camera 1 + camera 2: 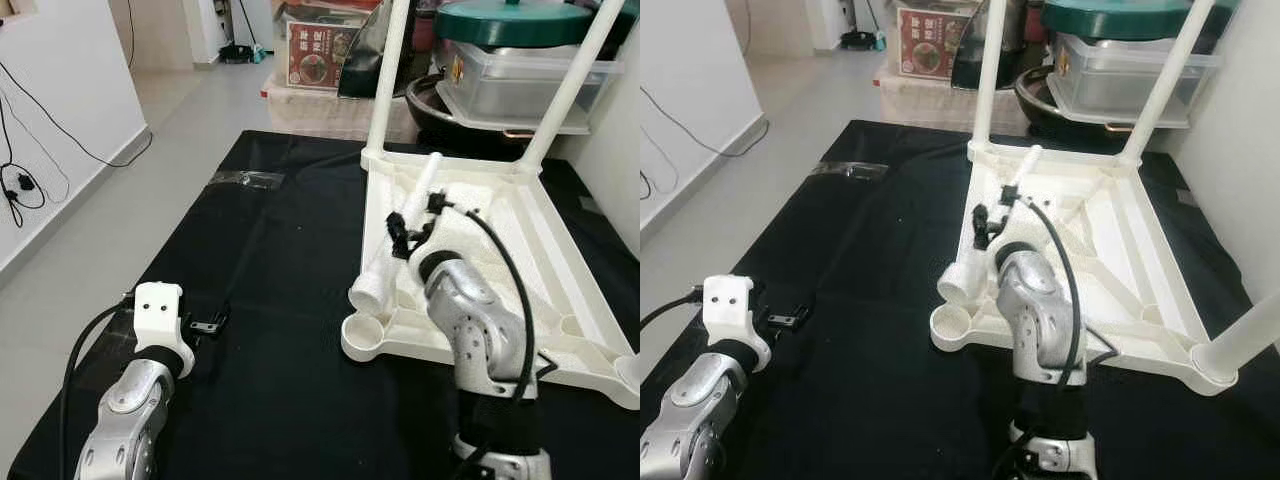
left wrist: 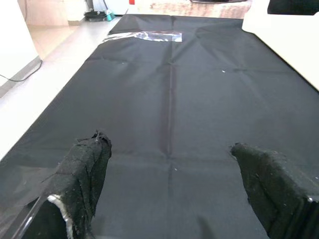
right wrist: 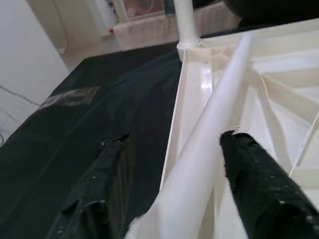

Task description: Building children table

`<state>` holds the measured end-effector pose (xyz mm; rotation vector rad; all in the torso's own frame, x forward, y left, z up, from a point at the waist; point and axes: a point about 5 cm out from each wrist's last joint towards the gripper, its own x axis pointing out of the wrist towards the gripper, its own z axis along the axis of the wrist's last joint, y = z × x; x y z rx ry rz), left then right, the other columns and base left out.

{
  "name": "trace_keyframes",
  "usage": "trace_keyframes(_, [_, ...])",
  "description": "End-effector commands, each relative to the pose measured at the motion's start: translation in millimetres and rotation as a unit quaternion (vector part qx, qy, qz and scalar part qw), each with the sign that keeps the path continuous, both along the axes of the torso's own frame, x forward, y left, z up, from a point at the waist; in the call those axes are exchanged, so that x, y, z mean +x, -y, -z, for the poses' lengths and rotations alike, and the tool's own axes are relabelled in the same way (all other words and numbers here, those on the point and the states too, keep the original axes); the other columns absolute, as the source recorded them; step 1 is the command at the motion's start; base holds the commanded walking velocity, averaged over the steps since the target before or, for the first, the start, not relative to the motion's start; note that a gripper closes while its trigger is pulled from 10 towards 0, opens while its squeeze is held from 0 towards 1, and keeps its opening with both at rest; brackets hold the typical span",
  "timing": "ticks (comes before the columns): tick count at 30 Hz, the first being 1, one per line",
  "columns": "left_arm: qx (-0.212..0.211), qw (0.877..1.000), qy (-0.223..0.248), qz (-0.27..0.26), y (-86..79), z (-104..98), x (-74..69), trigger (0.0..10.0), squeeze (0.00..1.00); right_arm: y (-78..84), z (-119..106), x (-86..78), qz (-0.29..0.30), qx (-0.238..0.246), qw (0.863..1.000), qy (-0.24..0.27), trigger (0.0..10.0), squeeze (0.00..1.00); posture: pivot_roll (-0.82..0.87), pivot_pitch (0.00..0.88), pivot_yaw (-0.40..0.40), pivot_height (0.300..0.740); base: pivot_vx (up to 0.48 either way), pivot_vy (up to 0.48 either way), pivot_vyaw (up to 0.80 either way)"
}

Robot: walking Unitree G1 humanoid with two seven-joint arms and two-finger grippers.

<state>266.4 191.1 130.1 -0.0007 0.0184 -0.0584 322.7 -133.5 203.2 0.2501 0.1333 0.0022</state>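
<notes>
Three legs stood fitted in the inverted tabletop (image 1: 560, 260); right claw (image 3: 174, 169), spread, straddled the loose leg (image 1: 400, 240); left claw (image 2: 169, 169) gaped empty.

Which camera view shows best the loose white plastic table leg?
The left eye view: the loose white plastic table leg shows almost whole, lying on the upturned tabletop. The right eye view matches; the right wrist view shows part.
</notes>
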Motion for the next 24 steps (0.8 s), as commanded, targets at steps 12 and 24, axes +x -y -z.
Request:
trace_keyframes(12, [0.017, 1.0, -0.005, -0.014, -8.4, 3.7, -1.5, 10.0, 0.0, -4.9, -5.4, 17.9, -0.027, -0.014, 1.0, 0.002, 10.0, 1.0, 0.07, 0.0, -0.051, 0.74, 0.0, 0.0, 0.0])
trace_keyframes(24, [0.02, 1.0, 0.001, -0.023, -9.1, 2.2, 0.1, 10.0, 0.0, -27.7, 13.2, 34.0, -0.051, -0.029, 0.998, -0.032, 10.0, 1.0, 0.1, 0.0, -0.06, 0.74, 0.0, 0.0, 0.0])
